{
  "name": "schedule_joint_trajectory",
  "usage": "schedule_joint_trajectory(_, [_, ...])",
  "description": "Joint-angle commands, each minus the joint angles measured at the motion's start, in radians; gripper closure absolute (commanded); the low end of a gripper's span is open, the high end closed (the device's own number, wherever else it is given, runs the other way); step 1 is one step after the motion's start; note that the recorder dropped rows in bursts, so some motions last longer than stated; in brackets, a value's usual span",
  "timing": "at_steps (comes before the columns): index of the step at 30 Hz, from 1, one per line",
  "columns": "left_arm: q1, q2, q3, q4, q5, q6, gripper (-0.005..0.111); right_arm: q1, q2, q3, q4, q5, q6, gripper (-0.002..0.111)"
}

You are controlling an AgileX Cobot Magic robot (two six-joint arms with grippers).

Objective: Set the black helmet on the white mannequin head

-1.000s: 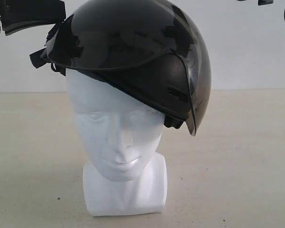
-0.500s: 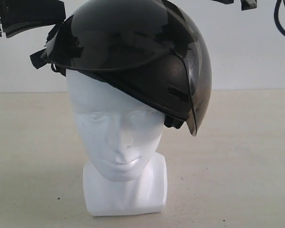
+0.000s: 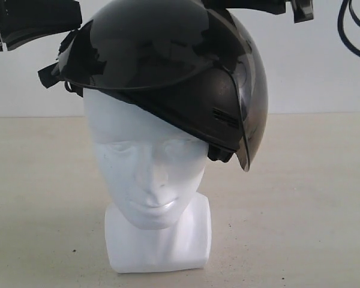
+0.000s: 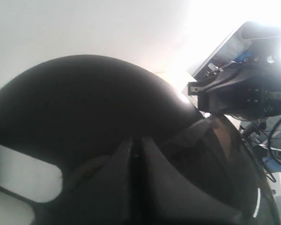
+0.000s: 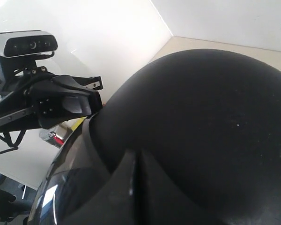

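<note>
So the black helmet (image 3: 192, 108) is sitting on top of the white mannequin head (image 3: 147, 174), cocked so it drops lower down one side of the head, visor (image 3: 138, 54) above the forehead. The head stands on the tabletop (image 3: 300, 210). Left fingers (image 4: 119, 173) are together by the helmet's edge. Right fingers (image 5: 124, 180) are together too, against the shell above the head.

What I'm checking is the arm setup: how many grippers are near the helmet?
2. The left gripper is beside the black helmet near its straps, at the exterior view's upper left; the right gripper is above the helmet's crown, upper right. No other shows.
</note>
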Motion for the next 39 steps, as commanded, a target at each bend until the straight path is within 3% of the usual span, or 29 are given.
schedule_joint_trajectory(1, [-0.009,-0.019,0.022,0.096,-0.095,-0.009,0.102,0.002,-0.002,-0.007,0.0,0.039,0.011,0.108])
schedule_joint_trajectory(10, [-0.009,-0.038,0.045,0.096,-0.084,-0.009,0.102,0.002,-0.002,-0.007,0.017,0.067,0.025,0.108])
schedule_joint_trajectory(14, [-0.009,-0.038,0.056,0.096,-0.02,-0.005,0.102,0.002,-0.002,-0.007,0.017,0.068,0.025,0.108])
schedule_joint_trajectory(23, [-0.009,-0.032,-0.081,0.096,0.066,-0.009,0.102,0.002,-0.002,-0.007,0.015,0.066,0.009,0.108])
schedule_joint_trajectory(39, [-0.009,0.055,-0.112,0.096,-0.05,-0.012,0.102,0.002,-0.002,-0.007,0.013,0.073,0.004,0.108])
